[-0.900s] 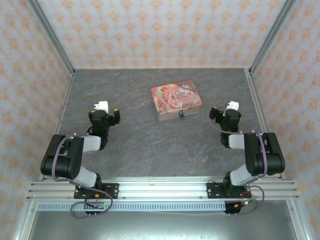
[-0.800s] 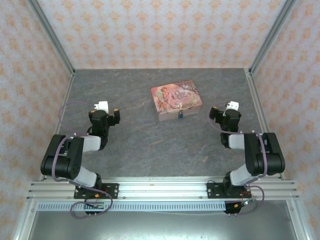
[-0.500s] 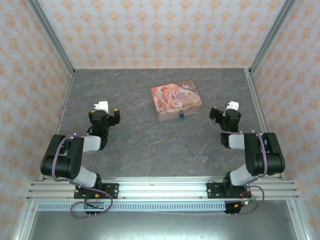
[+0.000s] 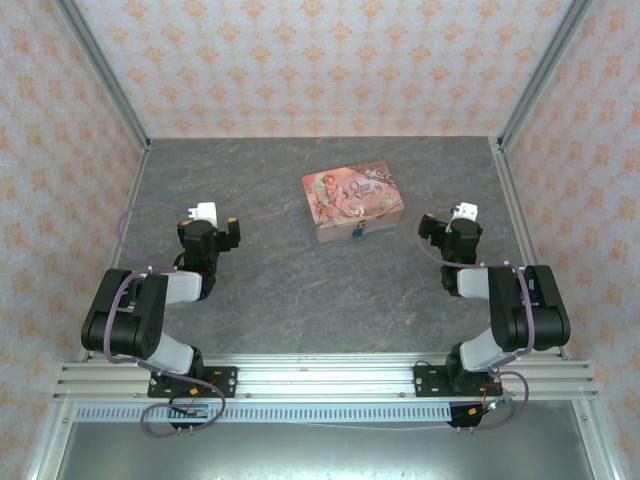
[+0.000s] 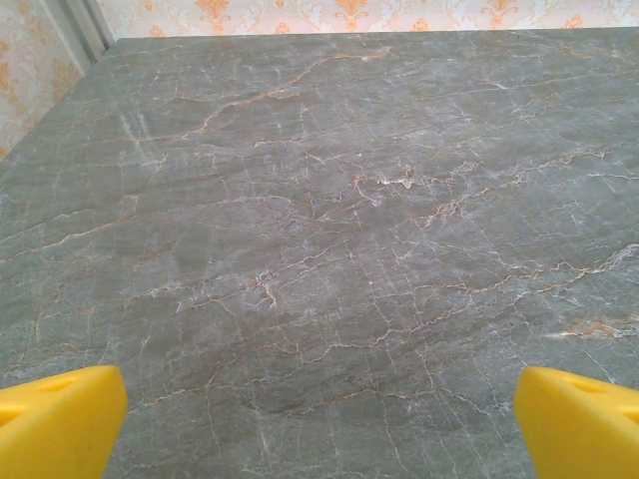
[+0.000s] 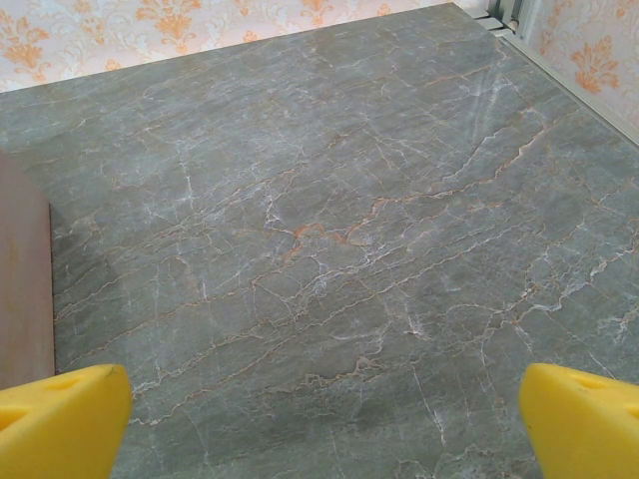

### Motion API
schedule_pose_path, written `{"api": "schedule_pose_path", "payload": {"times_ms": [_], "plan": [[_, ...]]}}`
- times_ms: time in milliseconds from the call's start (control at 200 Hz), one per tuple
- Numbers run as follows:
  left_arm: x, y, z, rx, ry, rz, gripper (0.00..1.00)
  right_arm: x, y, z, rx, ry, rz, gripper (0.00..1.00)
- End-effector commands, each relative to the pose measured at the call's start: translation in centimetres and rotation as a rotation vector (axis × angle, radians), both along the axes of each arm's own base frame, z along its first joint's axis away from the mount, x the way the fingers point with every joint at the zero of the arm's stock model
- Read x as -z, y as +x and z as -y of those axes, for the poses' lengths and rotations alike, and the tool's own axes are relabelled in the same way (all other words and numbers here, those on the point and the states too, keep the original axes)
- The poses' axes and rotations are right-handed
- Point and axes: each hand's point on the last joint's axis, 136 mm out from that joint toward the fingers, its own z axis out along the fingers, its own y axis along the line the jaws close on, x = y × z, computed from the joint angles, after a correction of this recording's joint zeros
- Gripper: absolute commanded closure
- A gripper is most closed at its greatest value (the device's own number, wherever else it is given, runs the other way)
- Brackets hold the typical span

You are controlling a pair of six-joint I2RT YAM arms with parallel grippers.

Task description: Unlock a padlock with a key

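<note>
Right end effector (image 6: 321,427) agape; padlock (image 4: 358,231) axis indiscernible

Table (image 4: 300,290): grey, marble-veined, smooth with a faint sheen. Tin (image 4: 352,200): picture-printed lid, lightly glossy. Left hand (image 5: 319,434) and right hand (image 6: 319,434), fingertips (image 5: 55,424): yellow, matt, plastic-looking. Walls (image 4: 320,60): patterned paper. Frame rail (image 4: 320,380): ribbed metal.

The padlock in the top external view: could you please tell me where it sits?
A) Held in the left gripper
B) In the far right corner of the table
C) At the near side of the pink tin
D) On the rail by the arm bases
C: the padlock shows as a tiny blue speck right at the near side of the pink tin, around the middle of the table.
</note>
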Motion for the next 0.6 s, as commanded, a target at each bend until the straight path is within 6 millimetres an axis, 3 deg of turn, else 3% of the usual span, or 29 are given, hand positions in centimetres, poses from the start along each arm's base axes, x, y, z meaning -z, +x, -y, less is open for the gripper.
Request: {"api": "schedule_pose_path", "payload": {"times_ms": [0, 160, 360, 500, 596], "plan": [[-0.5, 0.4, -0.1, -0.009, -0.009, 0.012, 0.0, 0.0, 0.1, 0.2, 0.005, 0.001, -0.004, 0.01], [-1.6, 0.4, -0.3, -0.018, -0.008, 0.014, 0.0, -0.4, 0.0, 0.1, -0.002, 0.002, 0.001, 0.01], [-6.5, -1.4, -0.7, -0.056, -0.049, 0.063, 0.0, -4.8, -1.0, -0.1, 0.002, 0.035, -0.008, 0.0], [-10.6, -2.2, 1.2, -0.031, -0.252, 0.094, 0.0, -7.3, -2.7, -2.0, -0.045, 0.2, -0.054, 0.01], [-11.8, -2.9, 3.4, 0.017, -0.338, 0.05, 0.0, -7.6, -4.5, -4.1, -0.083, 0.353, -0.106, 0.01]]}}
